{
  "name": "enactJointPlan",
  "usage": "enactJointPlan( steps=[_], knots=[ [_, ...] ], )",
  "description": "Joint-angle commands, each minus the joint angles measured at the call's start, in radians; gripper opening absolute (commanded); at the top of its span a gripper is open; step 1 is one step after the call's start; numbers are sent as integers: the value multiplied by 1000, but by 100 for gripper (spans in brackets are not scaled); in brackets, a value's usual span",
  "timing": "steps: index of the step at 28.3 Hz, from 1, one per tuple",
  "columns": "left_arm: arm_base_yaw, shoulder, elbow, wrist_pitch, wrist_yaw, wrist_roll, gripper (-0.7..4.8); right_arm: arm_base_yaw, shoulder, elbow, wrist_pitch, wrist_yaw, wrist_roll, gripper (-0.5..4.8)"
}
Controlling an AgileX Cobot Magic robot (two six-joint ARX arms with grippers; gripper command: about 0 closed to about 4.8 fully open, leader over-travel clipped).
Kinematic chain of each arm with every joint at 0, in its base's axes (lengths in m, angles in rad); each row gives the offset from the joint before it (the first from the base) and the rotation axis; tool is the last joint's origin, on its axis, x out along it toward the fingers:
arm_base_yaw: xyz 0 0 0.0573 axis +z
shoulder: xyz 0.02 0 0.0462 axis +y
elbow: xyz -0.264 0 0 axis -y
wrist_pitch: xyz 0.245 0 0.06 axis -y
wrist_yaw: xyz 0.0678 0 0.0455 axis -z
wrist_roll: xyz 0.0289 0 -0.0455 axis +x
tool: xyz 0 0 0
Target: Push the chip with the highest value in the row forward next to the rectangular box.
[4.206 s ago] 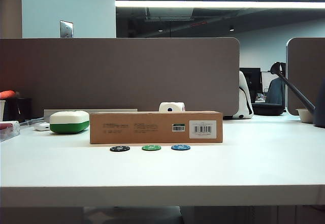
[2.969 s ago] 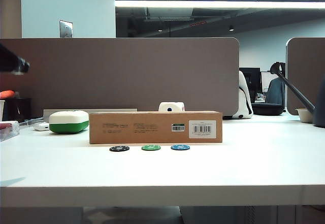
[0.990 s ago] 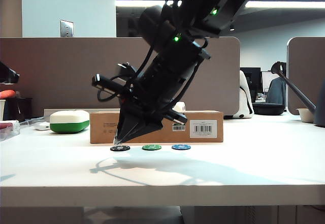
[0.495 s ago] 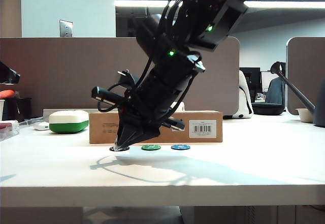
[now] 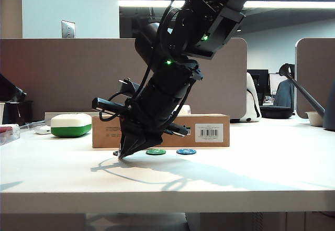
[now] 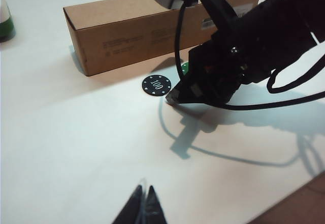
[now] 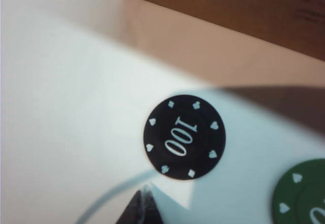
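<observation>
The black chip, marked 100, lies flat on the white table at the left end of the row, with the green chip and the blue chip beside it. The rectangular box stands just behind the row, with a gap between it and the black chip. My right gripper is shut and empty. Its tip is down at the table on the near side of the black chip, which it largely hides in the exterior view. My left gripper is shut and empty, hovering over bare table well short of the chips.
A green-and-white rounded case sits left of the box. A clear container stands at the table's left edge. A brown partition closes off the back. The right arm slants down over the middle of the box.
The right arm swung in from above and lowered its shut tip to the table just in front of the black chip. The chips and box show no clear movement.
</observation>
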Motion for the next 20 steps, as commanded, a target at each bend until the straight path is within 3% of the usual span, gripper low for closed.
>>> enactJointPlan(
  steps=[1, 20],
  knots=[
    [0, 3, 2, 14, 0, 0, -5, -2, -3, 6, 2, 19, 0, -10],
    [0, 55, 2, 14, -1, 0, -5, -20, 36, 15, 10, 19, -3, -9]
  ],
)
